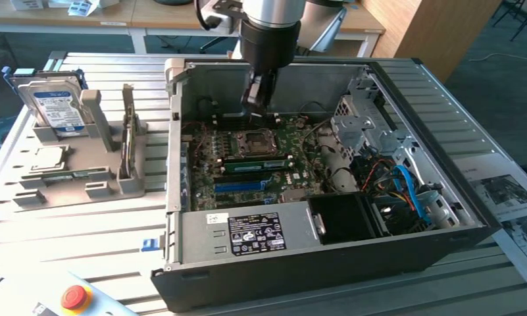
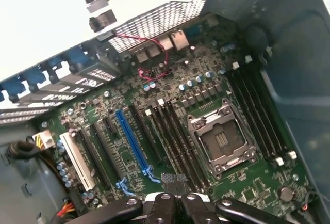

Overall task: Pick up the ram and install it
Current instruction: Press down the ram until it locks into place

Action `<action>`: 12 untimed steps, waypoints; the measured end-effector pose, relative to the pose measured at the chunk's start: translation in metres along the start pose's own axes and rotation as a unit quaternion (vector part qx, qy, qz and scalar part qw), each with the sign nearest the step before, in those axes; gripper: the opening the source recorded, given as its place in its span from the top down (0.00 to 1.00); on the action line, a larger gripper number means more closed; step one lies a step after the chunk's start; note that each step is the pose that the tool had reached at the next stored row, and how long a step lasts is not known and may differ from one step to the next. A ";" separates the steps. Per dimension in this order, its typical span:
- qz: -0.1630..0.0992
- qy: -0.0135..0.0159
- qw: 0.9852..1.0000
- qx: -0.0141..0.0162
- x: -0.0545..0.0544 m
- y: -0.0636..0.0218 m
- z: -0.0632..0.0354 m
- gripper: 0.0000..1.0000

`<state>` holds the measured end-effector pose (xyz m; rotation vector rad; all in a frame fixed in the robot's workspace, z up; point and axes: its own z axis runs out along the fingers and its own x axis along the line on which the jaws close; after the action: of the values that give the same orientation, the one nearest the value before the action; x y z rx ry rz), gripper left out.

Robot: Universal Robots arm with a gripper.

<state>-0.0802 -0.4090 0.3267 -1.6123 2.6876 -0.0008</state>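
Observation:
The ram (image 1: pixel 257 164) is a long green stick standing on edge in a slot of the motherboard (image 1: pixel 294 141), between the CPU socket (image 1: pixel 250 139) and a blue slot (image 1: pixel 241 186). My gripper (image 1: pixel 257 105) hangs above the board toward the rear wall of the open computer case (image 1: pixel 333 260), apart from the ram. In the wrist view my gripper (image 2: pixel 174 197) is shut, its black fingers (image 2: pixel 164 206) pressed together with nothing between them. Below it lie the CPU socket (image 2: pixel 221 141), rows of black memory slots (image 2: pixel 172 131) and the blue slot (image 2: pixel 131 139).
A grey fixture (image 1: pixel 70 191) at the exterior view's left holds a hard drive (image 1: pixel 57 108) and an upright card (image 1: pixel 128 128). The power supply (image 1: pixel 245 234) and a cable tangle (image 1: pixel 404 187) crowd the case. A red stop button (image 1: pixel 75 297) sits at the front; papers (image 1: pixel 509 191) lie to the right.

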 end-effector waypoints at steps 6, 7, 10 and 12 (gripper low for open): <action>0.045 0.000 0.999 0.000 0.000 0.0000 0.0000 0.90; 0.053 0.000 0.999 0.000 0.000 0.0000 0.0000 0.90; 0.079 0.000 0.997 0.000 0.000 0.0000 0.0000 0.90; 0.097 0.000 0.995 0.001 0.000 0.0000 0.0000 0.90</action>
<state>-0.0802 -0.4090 0.3267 -1.3429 2.8321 -0.0020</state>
